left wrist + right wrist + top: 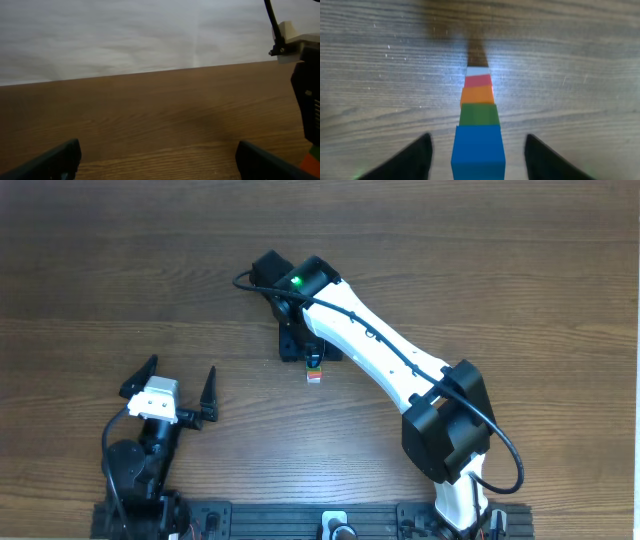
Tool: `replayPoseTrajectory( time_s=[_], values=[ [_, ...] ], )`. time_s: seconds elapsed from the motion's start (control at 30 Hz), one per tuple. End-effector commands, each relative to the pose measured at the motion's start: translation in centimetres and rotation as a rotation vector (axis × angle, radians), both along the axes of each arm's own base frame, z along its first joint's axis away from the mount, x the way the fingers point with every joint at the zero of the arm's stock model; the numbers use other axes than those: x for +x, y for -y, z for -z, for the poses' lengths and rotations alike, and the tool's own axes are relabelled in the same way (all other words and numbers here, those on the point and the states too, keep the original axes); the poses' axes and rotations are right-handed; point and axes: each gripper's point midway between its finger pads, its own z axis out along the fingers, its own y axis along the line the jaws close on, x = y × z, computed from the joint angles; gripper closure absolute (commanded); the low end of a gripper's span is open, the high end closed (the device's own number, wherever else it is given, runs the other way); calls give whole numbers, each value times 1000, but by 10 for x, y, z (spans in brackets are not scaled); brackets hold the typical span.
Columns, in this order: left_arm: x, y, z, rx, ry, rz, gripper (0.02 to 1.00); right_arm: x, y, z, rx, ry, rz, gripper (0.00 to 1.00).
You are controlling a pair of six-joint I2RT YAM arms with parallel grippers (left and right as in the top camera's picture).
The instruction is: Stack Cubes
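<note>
A tower of cubes stands on the wooden table: white at the base, then red (478,81), orange (477,94), green (479,114) and a blue cube (478,147) on top. My right gripper (477,150) hangs straight above it, open, one finger on each side of the blue cube with a gap to both. From above, the tower (314,373) peeks out just below the right gripper (313,358). My left gripper (170,385) rests near its base at the lower left, open and holding nothing; its fingers (55,162) frame bare wood.
The wooden table (520,300) stretches around the tower with free room on all sides. In the left wrist view the right arm (305,95) stands at the far edge, with a sliver of the tower (312,160) beneath it.
</note>
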Motion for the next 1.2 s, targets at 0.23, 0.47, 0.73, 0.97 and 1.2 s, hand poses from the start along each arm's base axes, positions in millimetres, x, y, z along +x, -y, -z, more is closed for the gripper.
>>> replayPoseTrajectory(
  time_s=[0.23, 0.47, 0.73, 0.97, 1.2],
  values=[
    [0, 0, 2, 14, 2, -1, 18, 12, -3, 3, 24, 28, -11, 86],
    [0, 0, 2, 14, 2, -1, 20, 59, 18, -23, 40, 164, -17, 12],
    [0, 0, 2, 14, 2, -1, 18, 108, 110, -56, 19, 233, 86, 9],
    [0, 0, 2, 14, 2, -1, 18, 115, 224, -88, -31, 267, 185, 9],
    [0, 0, 2, 14, 2, -1, 20, 74, 291, -137, -95, 422, 234, 9]
  ],
)
